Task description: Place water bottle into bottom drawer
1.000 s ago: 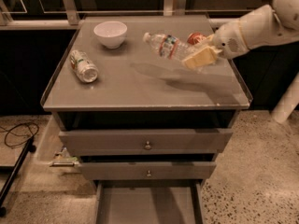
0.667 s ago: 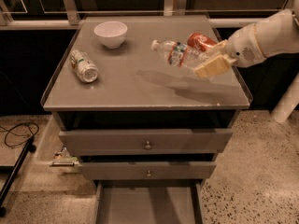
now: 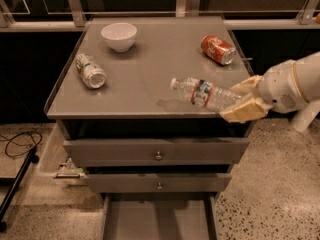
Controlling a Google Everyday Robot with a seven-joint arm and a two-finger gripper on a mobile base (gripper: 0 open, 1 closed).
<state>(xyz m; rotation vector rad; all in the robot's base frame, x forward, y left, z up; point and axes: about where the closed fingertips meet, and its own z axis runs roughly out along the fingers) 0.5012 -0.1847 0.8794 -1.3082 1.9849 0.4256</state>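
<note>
The water bottle point(image 3: 204, 94) is clear and ribbed, with a white cap and a red-blue label. It is held nearly level, cap to the left, just above the front right part of the cabinet top point(image 3: 150, 79). My gripper point(image 3: 243, 100) is shut on the bottle's base end, with the white arm reaching in from the right. The bottom drawer point(image 3: 159, 219) stands pulled open at the bottom of the view, with its grey floor showing.
A white bowl point(image 3: 119, 36) stands at the back left. A green-white can point(image 3: 90, 70) lies on the left. An orange-red soda can point(image 3: 218, 49) lies at the back right. Two upper drawers with small knobs point(image 3: 158, 156) are shut. A cable point(image 3: 17, 146) lies on the floor at left.
My gripper has carried the bottle from beside the soda can toward the front right edge of the top and lower. The cans and bowl have not moved.
</note>
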